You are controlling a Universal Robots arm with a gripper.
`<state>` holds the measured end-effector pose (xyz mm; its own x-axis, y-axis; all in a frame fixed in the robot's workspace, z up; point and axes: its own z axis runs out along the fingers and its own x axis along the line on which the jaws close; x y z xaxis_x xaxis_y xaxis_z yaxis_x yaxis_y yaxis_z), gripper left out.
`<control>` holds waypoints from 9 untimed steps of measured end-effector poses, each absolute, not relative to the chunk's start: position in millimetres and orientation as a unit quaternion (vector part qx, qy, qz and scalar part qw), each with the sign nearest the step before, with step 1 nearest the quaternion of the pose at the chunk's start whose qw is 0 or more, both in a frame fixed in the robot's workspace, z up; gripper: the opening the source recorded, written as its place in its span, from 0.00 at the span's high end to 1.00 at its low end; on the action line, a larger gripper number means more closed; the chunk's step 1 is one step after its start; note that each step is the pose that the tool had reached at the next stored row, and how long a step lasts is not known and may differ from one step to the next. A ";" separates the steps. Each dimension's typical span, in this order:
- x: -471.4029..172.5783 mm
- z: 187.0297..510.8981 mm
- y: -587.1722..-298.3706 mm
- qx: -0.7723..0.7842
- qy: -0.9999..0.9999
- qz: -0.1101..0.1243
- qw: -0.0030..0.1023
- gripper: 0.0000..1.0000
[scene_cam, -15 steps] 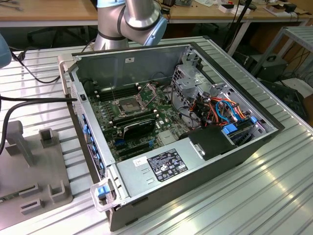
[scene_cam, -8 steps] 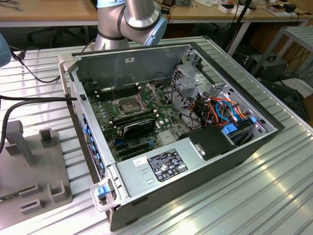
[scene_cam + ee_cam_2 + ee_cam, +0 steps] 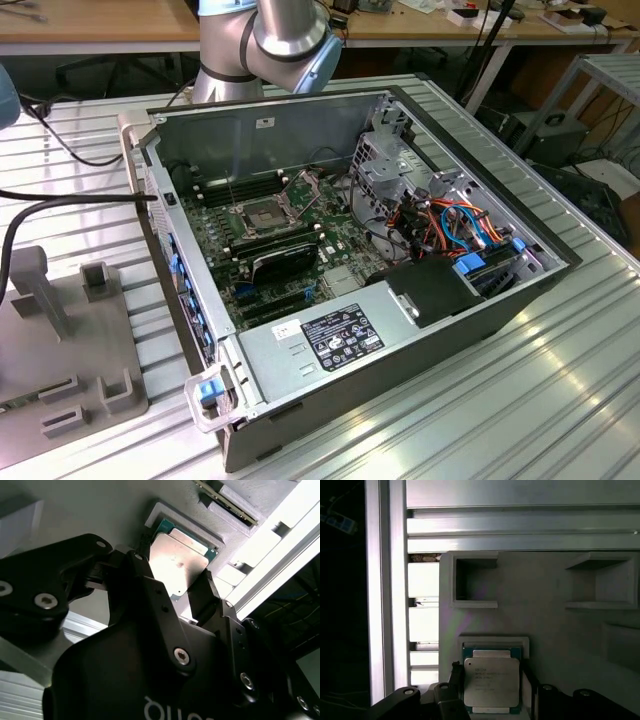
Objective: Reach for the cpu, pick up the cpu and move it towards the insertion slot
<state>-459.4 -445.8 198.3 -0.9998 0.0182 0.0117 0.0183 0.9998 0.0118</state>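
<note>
The slatted metal worktop [image 3: 560,400] is carrying an open computer case [image 3: 270,130] across its middle, with the arm [image 3: 285,35] rising behind it at the far edge. A grey plastic tray [image 3: 60,340] is lying by the worktop's edge on the exterior view's left. It is sitting well apart from the silver-framed socket [image 3: 258,213] on the board inside the case. In the second wrist view the black pincer [image 3: 175,564] is straddling the chip [image 3: 182,555], flanking two opposite edges very closely. Whether it is clenching the chip or standing released, I cannot tell. The chip is lying flat in a shallow square recess near one edge of the tray, silver face showing.
</note>
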 end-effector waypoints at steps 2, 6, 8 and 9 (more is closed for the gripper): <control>-459.4 198.6 -445.7 -0.009 -1.000 -0.006 0.006 0.45; -459.4 198.9 -445.8 -0.009 -1.000 -0.006 0.006 0.45; -459.4 199.5 -445.7 -0.009 -1.000 -0.006 0.006 0.45; -459.3 199.6 -445.7 -0.009 -1.000 -0.006 0.006 0.45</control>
<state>-459.3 -445.7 199.6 -0.9998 0.0182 0.0118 0.0183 0.9998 0.0117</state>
